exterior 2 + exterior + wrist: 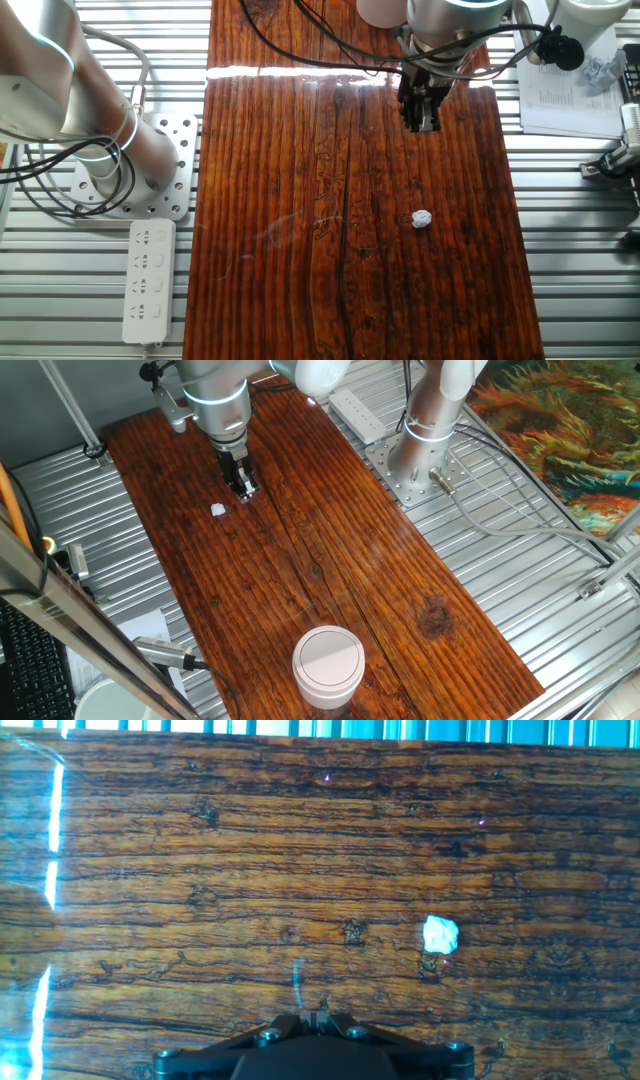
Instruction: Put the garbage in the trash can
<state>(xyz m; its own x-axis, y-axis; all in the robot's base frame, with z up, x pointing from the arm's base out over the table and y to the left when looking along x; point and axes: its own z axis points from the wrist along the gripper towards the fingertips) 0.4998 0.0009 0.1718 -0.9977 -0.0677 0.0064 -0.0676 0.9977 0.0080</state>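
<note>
Since the scrap lies bare on the table, nothing's done yet: grab, carry, drop all left. Gripper hovers near it, holding nothing; fingers look pinched together. Only one fixed view shows the whole can, lid on, well apart from scrap.

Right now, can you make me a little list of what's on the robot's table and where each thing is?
garbage: tiny white crumpled scrap lying loose on the wooden table
trash can: white can at the table's other end, lid on
gripper: raised near the scrap, not touching it, holding nothing
fingers: shut
task: scrap not yet picked up
</note>
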